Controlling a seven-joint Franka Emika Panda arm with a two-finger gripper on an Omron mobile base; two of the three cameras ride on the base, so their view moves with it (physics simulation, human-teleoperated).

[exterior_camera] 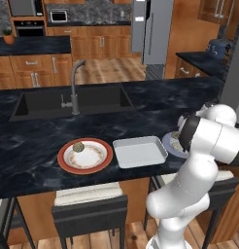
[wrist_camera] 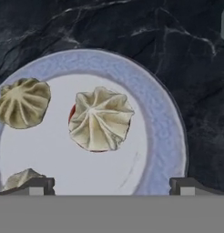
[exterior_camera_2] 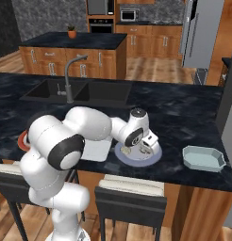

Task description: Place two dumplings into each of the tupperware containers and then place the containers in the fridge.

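My claw (wrist_camera: 112, 186), jaws wide apart, hovers over a blue-rimmed plate (wrist_camera: 166, 136) bearing dumplings (wrist_camera: 101, 119) on the tabletop (wrist_camera: 191, 54).

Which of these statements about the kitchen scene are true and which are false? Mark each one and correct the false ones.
1. The claw hangs open over a blue-rimmed plate. True.
2. That plate holds no dumplings. False: a dumpling lies at its middle and more lie beside it.
3. A pale tupperware container sits on the counter to the right of the plate. True.
4. The red-rimmed plate is bare. False: one dumpling lies on it.
5. The claw grips a dumpling. False: it holds nothing.
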